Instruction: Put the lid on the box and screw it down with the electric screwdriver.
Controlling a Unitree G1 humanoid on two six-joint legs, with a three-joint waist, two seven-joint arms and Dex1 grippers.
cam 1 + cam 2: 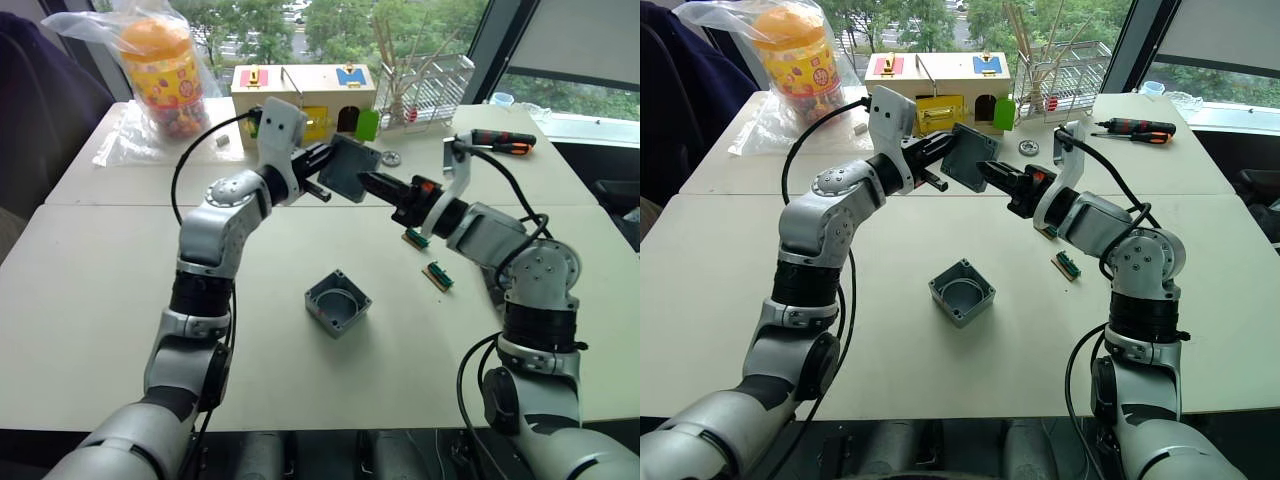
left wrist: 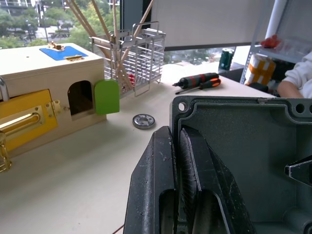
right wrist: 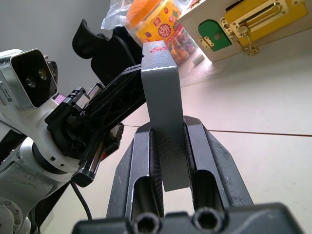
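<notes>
Both hands pinch the flat grey lid (image 1: 350,167) in mid-air: left hand (image 1: 322,166) and right hand (image 1: 372,183) at opposite edges, above the open grey box (image 1: 338,302) on the table (image 1: 90,300).

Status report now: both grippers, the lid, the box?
Left gripper and right gripper both shut on lid, held above table. Box open below, apart. Nothing between.

A pale beige surface (image 1: 120,300) is seen, with a seam across it. An open deep grey plastic square box (image 1: 338,303) rests near its middle. Two small green circuit boards (image 1: 437,276) lie beside it. At the far edge are placed a wooden box with coloured doors (image 1: 300,95), a bagged orange-lidded jar (image 1: 160,70), a wire rack (image 1: 425,90), a round metal disc (image 1: 390,157) and black-and-orange hand screwdrivers (image 1: 503,141).
</notes>
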